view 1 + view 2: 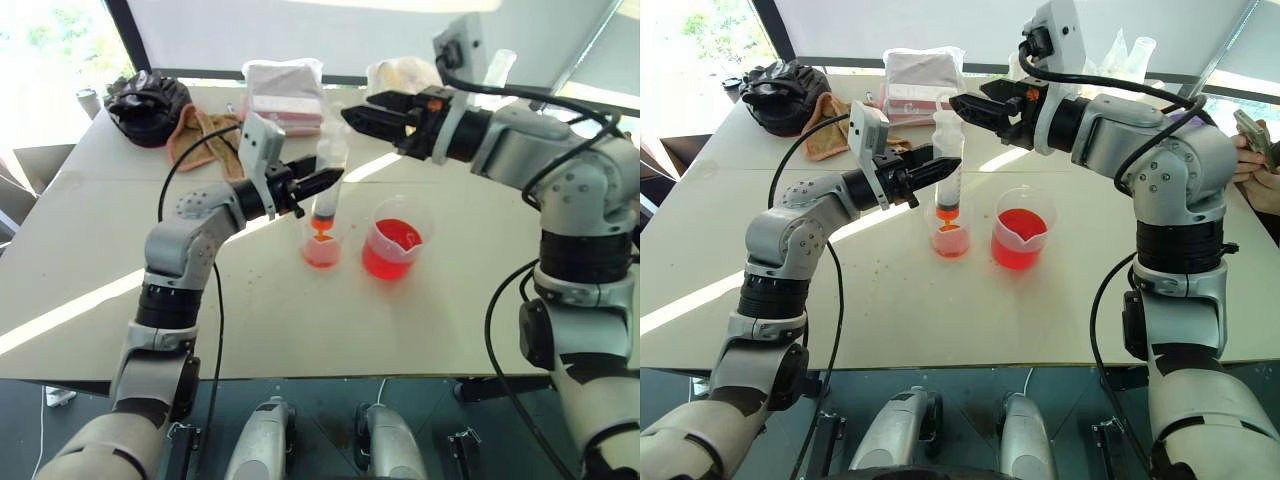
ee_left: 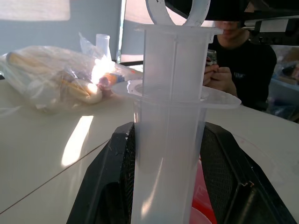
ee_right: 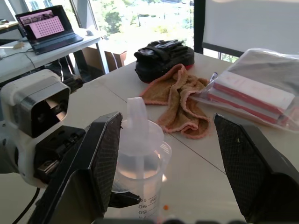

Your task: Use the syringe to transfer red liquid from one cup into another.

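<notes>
The left gripper (image 1: 940, 170) is clamped on the barrel of the syringe (image 1: 948, 160), one black finger on either side (the left wrist view shows the clear barrel pinched between both pads). The syringe stands upright with its orange-stained tip down inside the smaller cup (image 1: 951, 237). That cup sits on the white table (image 1: 940, 310) and holds a shallow layer of red liquid (image 1: 951, 243). Just beside it, toward the robot's right and not touching, stands the spouted beaker (image 1: 1021, 238), with a deeper pool of the same red liquid.

The right gripper (image 1: 962, 105) hangs above and slightly behind the syringe's white plunger top, fingers spread wide and holding nothing. In the right wrist view the plunger's ring handle lies between the two open fingers without visible contact.

At the far side of the table: a black bag (image 1: 783, 92), an orange-pink cloth (image 1: 830, 125), a clear pouch with a pink and white box (image 1: 923, 85), and a plastic bag of items (image 1: 400, 75). A person's hands (image 1: 1258, 160) hold a phone at the table's right edge.
</notes>
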Controlling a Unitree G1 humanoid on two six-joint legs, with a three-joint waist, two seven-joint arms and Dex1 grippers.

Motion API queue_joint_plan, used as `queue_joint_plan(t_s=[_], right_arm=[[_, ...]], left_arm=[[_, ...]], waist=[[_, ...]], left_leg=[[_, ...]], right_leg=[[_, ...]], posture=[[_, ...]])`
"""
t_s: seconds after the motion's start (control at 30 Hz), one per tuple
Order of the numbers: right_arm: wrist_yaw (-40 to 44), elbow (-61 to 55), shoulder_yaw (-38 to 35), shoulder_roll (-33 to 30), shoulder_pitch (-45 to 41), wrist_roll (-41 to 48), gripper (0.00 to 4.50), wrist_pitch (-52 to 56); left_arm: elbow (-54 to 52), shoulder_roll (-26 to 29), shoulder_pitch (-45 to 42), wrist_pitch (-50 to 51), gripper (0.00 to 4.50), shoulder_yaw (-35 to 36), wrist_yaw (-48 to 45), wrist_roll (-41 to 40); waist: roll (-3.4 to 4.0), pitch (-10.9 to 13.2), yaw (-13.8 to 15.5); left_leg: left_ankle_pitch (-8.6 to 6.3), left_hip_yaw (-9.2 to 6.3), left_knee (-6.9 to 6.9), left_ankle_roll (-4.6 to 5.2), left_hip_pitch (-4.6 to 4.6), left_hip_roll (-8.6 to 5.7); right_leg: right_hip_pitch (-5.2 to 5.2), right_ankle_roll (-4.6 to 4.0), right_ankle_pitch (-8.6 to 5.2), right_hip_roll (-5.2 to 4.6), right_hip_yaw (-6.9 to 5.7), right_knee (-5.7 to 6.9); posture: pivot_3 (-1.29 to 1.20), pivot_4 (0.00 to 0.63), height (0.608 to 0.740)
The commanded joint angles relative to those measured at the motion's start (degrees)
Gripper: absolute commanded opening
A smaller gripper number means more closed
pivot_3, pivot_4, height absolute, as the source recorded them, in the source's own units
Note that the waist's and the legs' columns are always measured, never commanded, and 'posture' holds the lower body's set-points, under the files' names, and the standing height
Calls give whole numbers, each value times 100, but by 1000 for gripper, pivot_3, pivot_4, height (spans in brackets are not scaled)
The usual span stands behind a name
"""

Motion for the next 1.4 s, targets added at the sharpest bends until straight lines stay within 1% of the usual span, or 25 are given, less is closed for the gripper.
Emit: queue_joint_plan(t_s=[0.03,0.13,0.3,0.43,0.6,0.9,1.4], right_arm=[[101,60,79,103,-245,-280,3215,-117],[197,137,184,183,-284,-455,2429,-78],[277,161,220,341,-333,-639,14,-84],[364,149,237,401,-381,-678,14,-7],[679,-95,318,358,-400,-509,14,411],[761,-315,332,518,-359,-405,14,1042],[726,-631,326,867,64,-463,14,1231]], left_arm=[[-212,-15,-62,-158,1464,6,-22,11],[-248,-19,-41,-155,1464,7,-14,19],[-290,-14,-12,-133,1464,18,-10,30],[-333,-24,-2,-105,1464,19,5,27],[-392,-25,-30,-43,1464,40,38,-5],[-677,-39,-61,306,1464,157,153,-187],[-1150,228,-25,846,1464,392,327,-464]], waist=[[0,0,-27],[1,1,-93],[7,4,-124],[8,5,-113],[8,5,-104],[8,5,-109],[10,6,-111]], left_leg=[[0,0,0,0,0,0],[0,-1,0,0,0,0],[1,-1,-1,1,2,2],[1,-1,0,1,3,3],[1,-2,0,0,2,2],[0,-3,0,0,2,3],[0,-4,0,0,3,2]], right_leg=[[0,2,1,1,0,1],[1,4,2,2,-2,5],[-1,8,3,6,-2,9],[0,8,3,7,-2,9],[0,8,3,6,-1,8],[0,7,3,6,-1,8],[0,8,3,7,-1,10]], posture=[[0,150,740],[0,150,740],[0,150,740],[0,150,740],[0,150,740],[0,150,740],[0,150,740]])
